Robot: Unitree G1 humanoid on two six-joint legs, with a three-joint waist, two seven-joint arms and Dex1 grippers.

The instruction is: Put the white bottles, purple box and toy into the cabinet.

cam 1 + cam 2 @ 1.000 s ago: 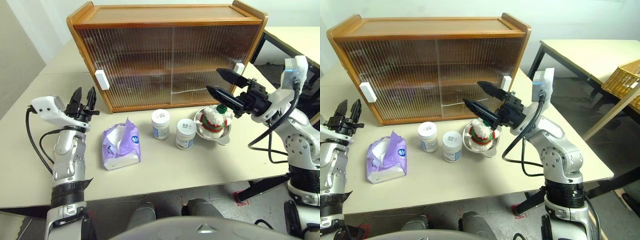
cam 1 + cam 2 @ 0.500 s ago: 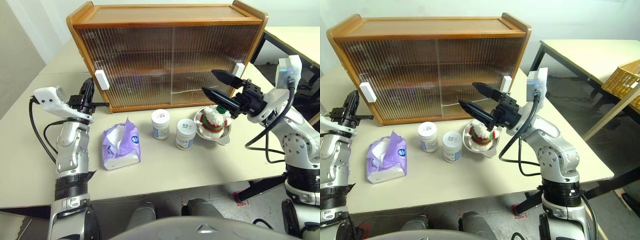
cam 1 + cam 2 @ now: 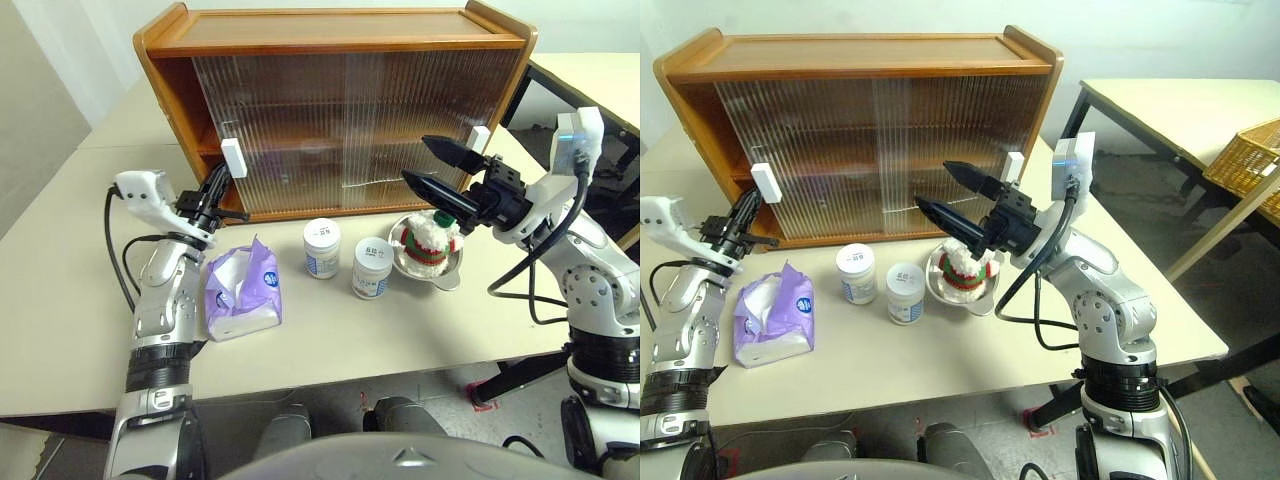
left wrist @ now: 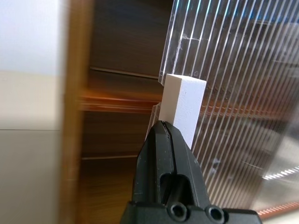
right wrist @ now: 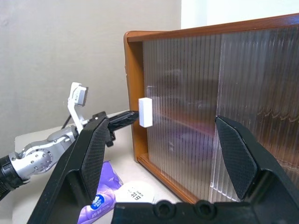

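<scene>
Your left claw (image 3: 218, 182) has its two black fingers pressed together, tips against the left side of the white handle (image 3: 234, 158) on the left sliding door (image 3: 285, 130) of the cabinet (image 3: 330, 30). In the left wrist view the joined fingers (image 4: 166, 154) meet the lower edge of that handle (image 4: 182, 107). The door stands partly slid aside, so a narrow opening shows at the cabinet's left end, with the inner shelf (image 3: 198, 152) visible in the gap.

Just below your left claw, on the worktop (image 3: 60, 300), lies the purple box (image 3: 243, 290), with its blue round logo facing up. Beside it, towards the middle, stand the two white bottles (image 3: 321, 247), upright and near each other but apart; the second (image 3: 371, 267) sits a little nearer the worktop's front edge. Next to that one sits a round steel bowl (image 3: 445, 268) with the toy (image 3: 428, 238) resting in it, green hat up.

Your right claw (image 3: 437, 168) hangs above the toy and bowl with its fingers spread wide and nothing between them, pointing towards the cabinet front. The right door's white handle (image 3: 479, 138) sits just beyond it at the cabinet's right end.
</scene>
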